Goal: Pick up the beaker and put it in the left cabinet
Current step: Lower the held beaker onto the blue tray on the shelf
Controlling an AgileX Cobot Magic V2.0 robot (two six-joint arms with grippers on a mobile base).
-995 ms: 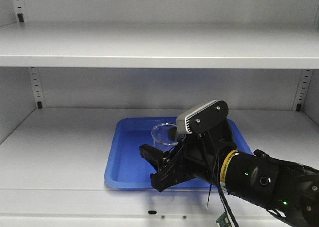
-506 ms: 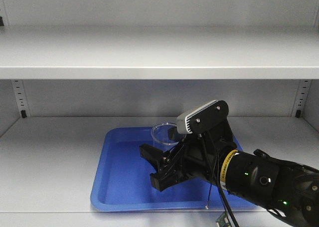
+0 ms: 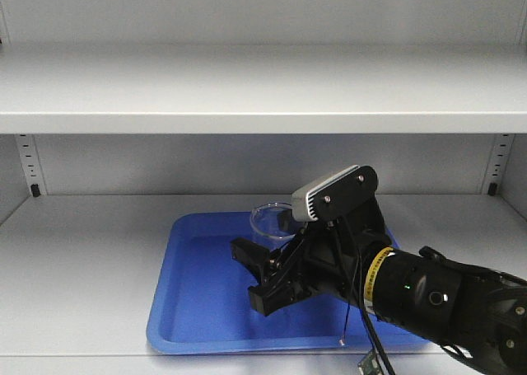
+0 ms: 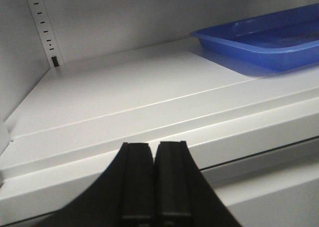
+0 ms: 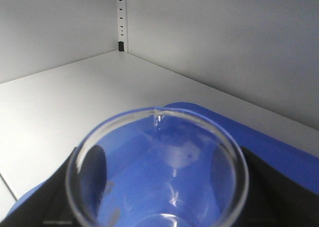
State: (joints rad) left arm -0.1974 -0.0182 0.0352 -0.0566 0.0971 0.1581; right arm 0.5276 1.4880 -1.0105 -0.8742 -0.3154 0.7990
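- Beaker [image 5: 158, 173]: clear, glossy glass, smooth rim.
- Tray [image 3: 198, 292]: blue glossy plastic.
- Cabinet [image 3: 247, 86]: pale grey matt painted metal, smooth shelves.
- Right gripper [image 3: 262, 278]: matt black plastic.

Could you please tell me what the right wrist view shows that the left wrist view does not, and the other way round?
Only the right wrist view shows the beaker, seen from above through its flared rim, held between the dark fingers of the right pincer over the blue tray.

Only the left wrist view shows the left pincer, its jaws pressed together and empty, in front of the shelf's front edge.

Both show the blue tray, the pale grey shelf and a peg-hole strip of the cabinet.
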